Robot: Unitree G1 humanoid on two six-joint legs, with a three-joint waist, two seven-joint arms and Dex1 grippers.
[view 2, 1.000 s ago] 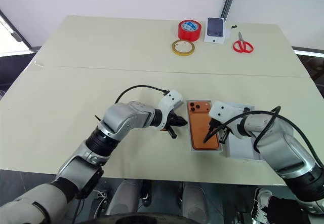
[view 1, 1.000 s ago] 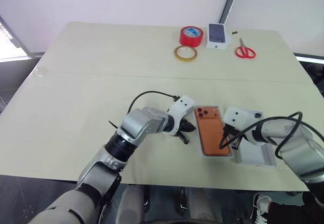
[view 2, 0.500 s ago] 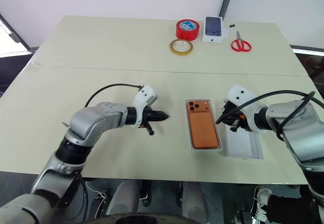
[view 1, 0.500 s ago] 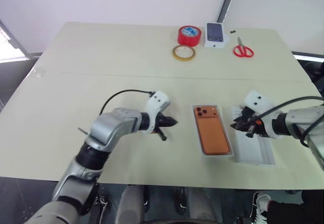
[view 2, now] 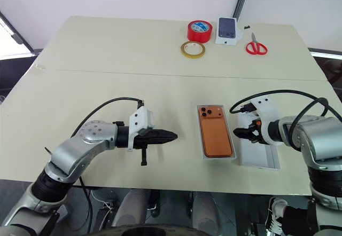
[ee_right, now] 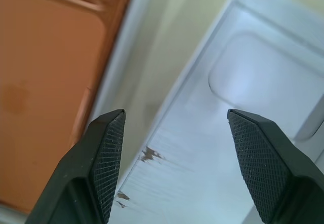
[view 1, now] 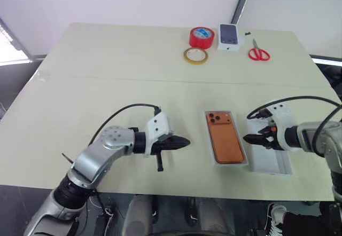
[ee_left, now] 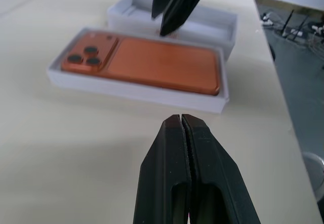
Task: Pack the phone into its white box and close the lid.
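Observation:
The orange phone [view 1: 224, 137] lies face down, camera block at the far end, inside the shallow white box [ee_left: 136, 89] near the table's front edge. My left gripper [view 1: 183, 142] is shut with nothing in it. It points level toward the box from the left, a short gap away. My right gripper [ee_right: 174, 125] is open and empty, pointing down over the left edge of a second white tray [view 1: 271, 153] just to the right of the box. That tray holds a moulded insert with an oblong recess [ee_right: 253, 79]. I cannot tell whether it is the lid.
At the table's far edge sit a red tape roll [view 1: 201, 37], a tan tape ring [view 1: 196, 56], a small white box with a phone picture [view 1: 230, 36] and red scissors [view 1: 258, 51]. A seam crosses the table's middle.
My left gripper drew back leftward from the box, still shut. My right gripper left the phone, moved right over the second tray and opened.

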